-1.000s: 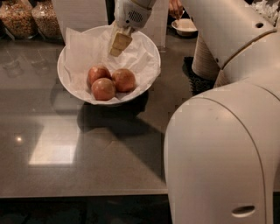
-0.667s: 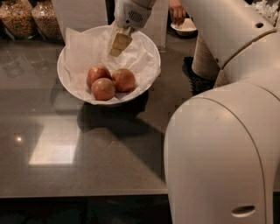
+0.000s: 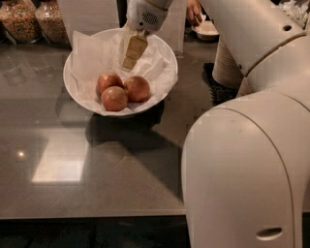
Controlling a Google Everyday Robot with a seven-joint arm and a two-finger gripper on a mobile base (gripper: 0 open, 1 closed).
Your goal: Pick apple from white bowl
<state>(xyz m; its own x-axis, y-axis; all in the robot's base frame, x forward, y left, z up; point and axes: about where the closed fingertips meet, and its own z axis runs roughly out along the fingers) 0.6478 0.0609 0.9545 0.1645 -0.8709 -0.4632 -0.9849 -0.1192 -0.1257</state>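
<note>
A large white bowl (image 3: 81, 103) lined with crinkled white paper sits on the dark counter at upper left. Three near-alike red-pink apples lie in it: one at the left (image 3: 108, 82), one at the front (image 3: 115, 98), one at the right (image 3: 137, 88). My gripper (image 3: 131, 59) hangs over the back of the bowl, just above and behind the apples, pointing down and touching none of them. It holds nothing that I can see.
Two jars of grain (image 3: 35, 19) stand at the back left. A small white dish (image 3: 207, 30) and a person's hand (image 3: 193, 9) are at the back. A stack of beige bowls (image 3: 227, 68) stands right of the bowl. My arm fills the right side.
The gripper has stayed over the back of the bowl with hardly any movement. The apples have not moved.
</note>
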